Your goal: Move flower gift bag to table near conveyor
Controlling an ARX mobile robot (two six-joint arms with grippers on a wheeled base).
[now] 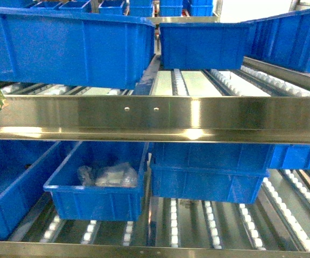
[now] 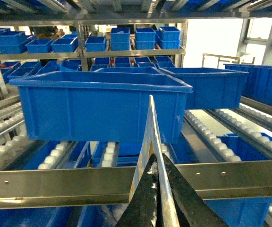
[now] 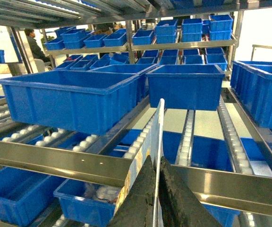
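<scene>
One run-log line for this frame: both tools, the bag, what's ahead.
left tool: shut on gift bag | right tool: shut on gift bag | bag: lifted, edge-on | ahead: conveyor with blue bins | table: unseen

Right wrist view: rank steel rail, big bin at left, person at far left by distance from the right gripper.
From the right gripper:
1. Steel rail, just ahead, running across.
2. Big bin, left, on the rollers behind the rail.
3. Person, far left background.

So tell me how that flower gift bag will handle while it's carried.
Probably light and flat: the flower gift bag shows as a thin sheet edge. Likely holds shape, standing straight above the right tool and left tool. May bend if bumped.
</scene>
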